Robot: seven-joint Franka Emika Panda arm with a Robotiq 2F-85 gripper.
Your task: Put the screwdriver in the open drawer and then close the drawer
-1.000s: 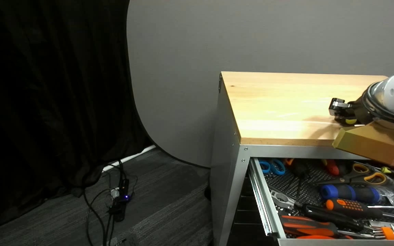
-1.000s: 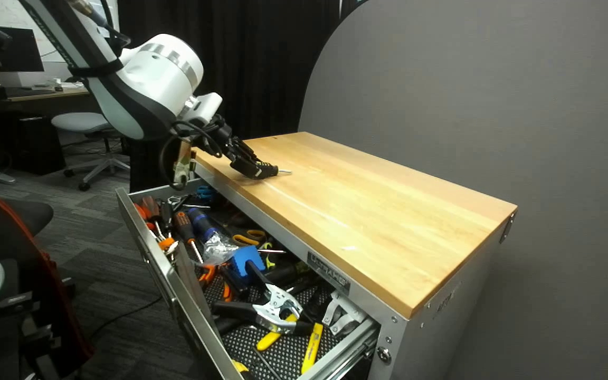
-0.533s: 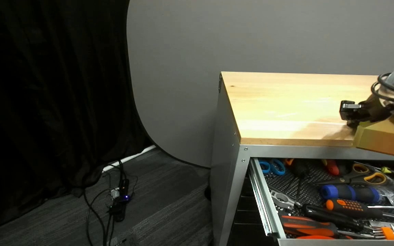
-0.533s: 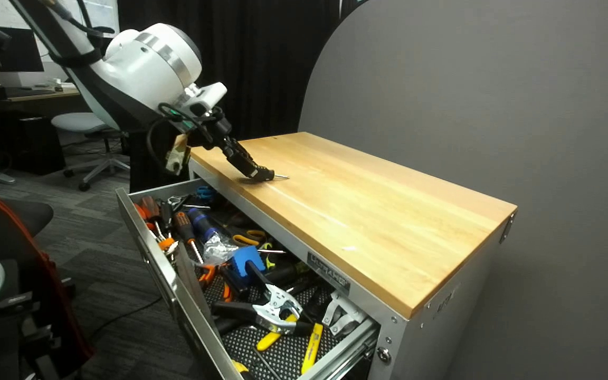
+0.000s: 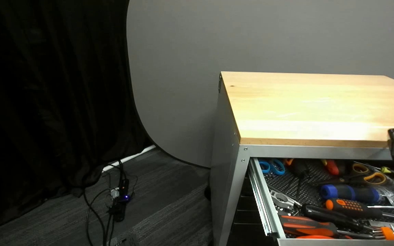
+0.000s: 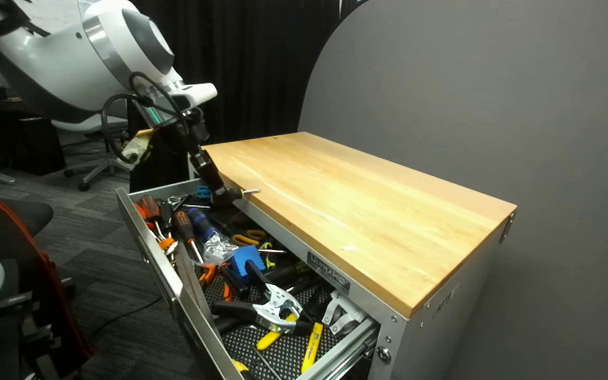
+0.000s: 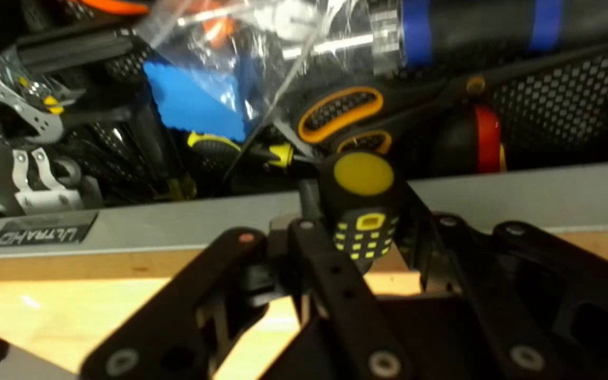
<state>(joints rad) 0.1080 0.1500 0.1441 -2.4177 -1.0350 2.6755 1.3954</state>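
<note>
where the jaws pinch, the screwdriver [image 7: 365, 208] sits between them.

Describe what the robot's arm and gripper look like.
The arm is rounded and white, with a grey band and dark grey end cap. Black cables loop near its end, beside a small green strip. The gripper is black and jointed, with round silver screw heads and a reddish dot.

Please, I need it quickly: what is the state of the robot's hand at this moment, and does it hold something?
Hand: closed, holding the screwdriver by its black-and-yellow handle.
</note>
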